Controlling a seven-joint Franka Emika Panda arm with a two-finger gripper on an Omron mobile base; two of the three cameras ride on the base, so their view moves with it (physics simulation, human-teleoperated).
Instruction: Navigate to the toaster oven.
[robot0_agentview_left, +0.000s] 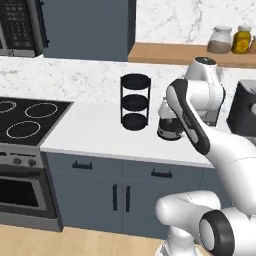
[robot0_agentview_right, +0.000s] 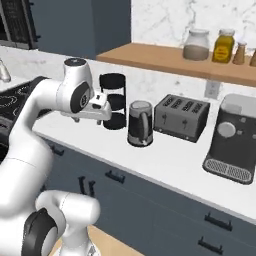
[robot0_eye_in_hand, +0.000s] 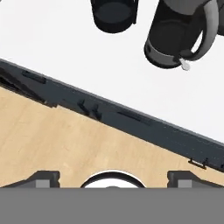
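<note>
While the gripper (robot0_eye_in_hand: 113, 178) hangs by the counter (robot0_agentview_right: 165, 157) front, jaws wide apart, facing the kettle (robot0_agentview_right: 140, 123), black rack (robot0_agentview_left: 135, 102), silver toaster (robot0_agentview_right: 181, 117) and coffee machine (robot0_agentview_right: 231, 140), I can't tell which way the toaster oven lies, so the base probably has more driving to do.

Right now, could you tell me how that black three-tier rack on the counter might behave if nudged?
The rack looks tall on a narrow round base, so it may tip. Its thin open frame suggests it is light and would slide easily on the smooth counter.

Even bright rendered light, faint soft shadows, slight blur, no glare.
</note>
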